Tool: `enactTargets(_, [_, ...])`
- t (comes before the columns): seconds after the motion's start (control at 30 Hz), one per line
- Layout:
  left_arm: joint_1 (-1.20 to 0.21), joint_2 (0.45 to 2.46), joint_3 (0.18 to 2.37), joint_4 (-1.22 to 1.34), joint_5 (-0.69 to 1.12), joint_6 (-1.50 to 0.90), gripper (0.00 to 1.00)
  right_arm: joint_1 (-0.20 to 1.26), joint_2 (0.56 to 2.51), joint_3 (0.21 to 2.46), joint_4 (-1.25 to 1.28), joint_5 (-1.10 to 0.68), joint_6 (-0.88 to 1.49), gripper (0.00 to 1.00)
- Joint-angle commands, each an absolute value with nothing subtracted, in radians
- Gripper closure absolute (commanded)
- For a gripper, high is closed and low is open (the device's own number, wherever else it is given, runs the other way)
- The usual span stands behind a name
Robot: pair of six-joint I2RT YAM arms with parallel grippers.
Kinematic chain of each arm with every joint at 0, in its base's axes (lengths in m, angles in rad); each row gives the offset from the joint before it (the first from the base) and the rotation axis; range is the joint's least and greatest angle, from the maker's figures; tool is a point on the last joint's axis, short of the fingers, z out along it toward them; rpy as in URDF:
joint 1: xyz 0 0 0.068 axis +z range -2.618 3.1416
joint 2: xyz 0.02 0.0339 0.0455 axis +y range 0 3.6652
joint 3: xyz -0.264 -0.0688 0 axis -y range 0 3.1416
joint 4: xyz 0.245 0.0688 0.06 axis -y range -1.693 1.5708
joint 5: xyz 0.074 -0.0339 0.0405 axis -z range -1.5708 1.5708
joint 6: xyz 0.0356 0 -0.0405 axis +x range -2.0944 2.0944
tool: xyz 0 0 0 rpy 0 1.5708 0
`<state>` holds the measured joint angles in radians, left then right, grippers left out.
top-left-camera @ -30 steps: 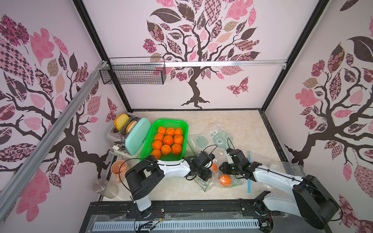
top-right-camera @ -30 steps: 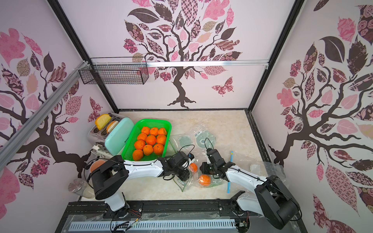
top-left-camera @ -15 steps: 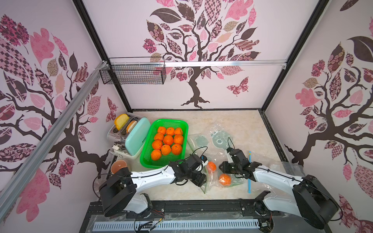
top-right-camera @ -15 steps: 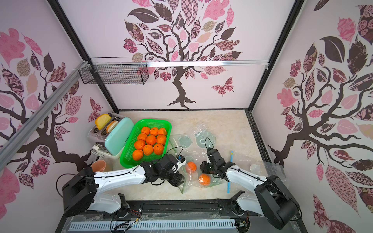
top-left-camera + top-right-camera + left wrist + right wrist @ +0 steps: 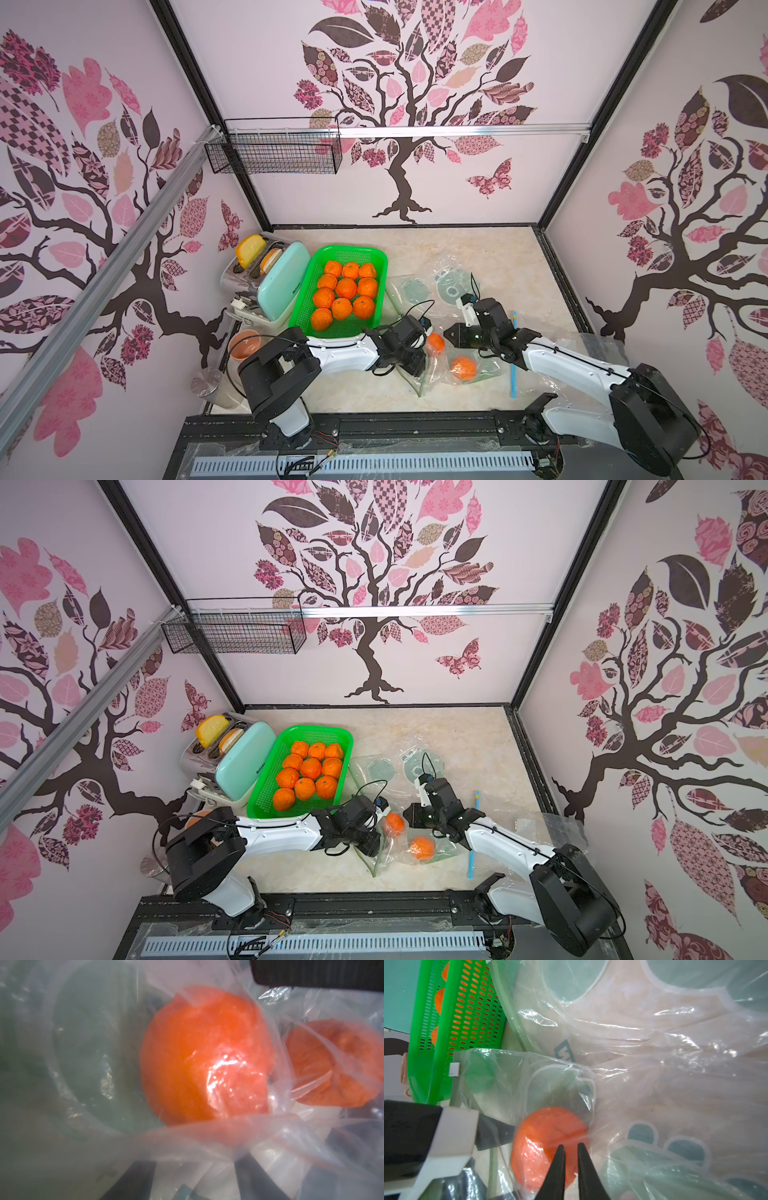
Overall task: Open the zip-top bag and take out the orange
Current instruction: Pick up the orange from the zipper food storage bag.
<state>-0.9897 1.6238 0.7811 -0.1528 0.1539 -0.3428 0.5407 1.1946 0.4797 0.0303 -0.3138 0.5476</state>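
Near the front edge of the beige marbled tabletop [image 5: 478,249], a clear zip-top bag [image 5: 430,372] lies crumpled with a round orange [image 5: 435,343] inside it, still behind the film. A second orange [image 5: 463,368] sits just beside it, also wrapped in clear plastic.

The left gripper [image 5: 417,360] reaches in from the bag's left side. In its wrist view both black fingers show well apart below the bagged orange [image 5: 205,1053], so the jaws are spread, with the fruit beyond their tips. The right gripper [image 5: 570,1145] hovers over the same orange [image 5: 550,1147]. Its two black tips are drawn nearly together with only a thin slit between them (whether any film is caught there I cannot tell).

Left of the bags, a green perforated plastic basket [image 5: 376,257] holds ten loose oranges. A mint-green toaster [image 5: 282,282] stands against its far side with bread slices in its slots. A black wire basket [image 5: 274,153] hangs on the rear wall.

Two flat clear bags [image 5: 413,286] lie behind the grippers, and a thin blue stick [image 5: 514,353] lies by the right arm. The tabletop between those bags and the rear wall is bare. The front is tight, with the zip-top bag's green-edged corner close to the table's front edge.
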Motion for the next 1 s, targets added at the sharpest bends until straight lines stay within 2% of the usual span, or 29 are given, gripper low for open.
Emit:
enactTargets(0.0, [-0.986,1.615,0.761,-0.108,0.139,-0.333,0.38,0.537,1.204,0.471,0.097,-0.386,0.558,0.85])
enactTargets(0.3, [-0.97,1.603,0.752,-0.078,0.129,-0.324,0.3,0.577,1.442,0.518,0.099,-0.49,0.522,0.85])
enactTargets(0.57, [-0.962,1.566,0.749,-0.054,0.134,-0.311,0.27,0.646,1.563,0.531,0.131,-0.546,0.495,0.85])
enactTargets(0.73, [-0.962,1.555,0.741,-0.032,0.136,-0.309,0.27,0.647,1.565,0.531,0.126,-0.528,0.488,0.86])
enactTargets(0.83, [-0.962,1.564,0.738,-0.008,0.143,-0.312,0.34,0.646,1.56,0.534,0.118,-0.525,0.488,0.87])
enactTargets(0.97, [-0.962,1.563,0.738,-0.017,0.118,-0.331,0.52,0.646,1.539,0.535,0.077,-0.453,0.483,0.87])
